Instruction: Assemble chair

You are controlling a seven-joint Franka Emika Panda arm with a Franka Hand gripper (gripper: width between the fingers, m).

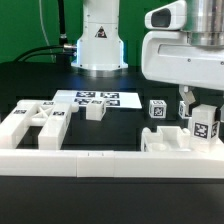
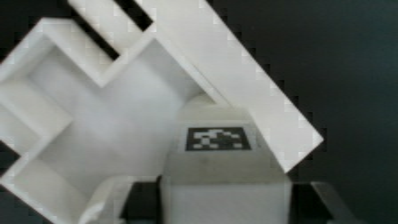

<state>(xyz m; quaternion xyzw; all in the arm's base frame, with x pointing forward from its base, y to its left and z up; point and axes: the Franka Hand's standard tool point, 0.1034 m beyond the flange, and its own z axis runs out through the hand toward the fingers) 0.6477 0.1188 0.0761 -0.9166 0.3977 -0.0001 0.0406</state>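
Observation:
My gripper [image 1: 203, 118] hangs at the exterior view's right, its jaws closed on the two sides of a white tagged block [image 1: 206, 127] of the chair. In the wrist view the same block [image 2: 217, 165] fills the space between the dark fingers [image 2: 146, 203], tag facing the camera. Just beside it lies a chunky white chair piece [image 1: 168, 140], seen as a recessed frame in the wrist view [image 2: 80, 100]. A tagged cube [image 1: 157, 110] stands behind it. More chair pieces [image 1: 35, 125] lie at the left, with a small block [image 1: 95, 111] near the middle.
The marker board [image 1: 95, 98] lies flat behind the small block. A long plain white rail [image 1: 100, 160] runs along the front, close under the held block; it may be the diagonal bar in the wrist view [image 2: 222, 70]. The robot base [image 1: 100, 40] stands at the back.

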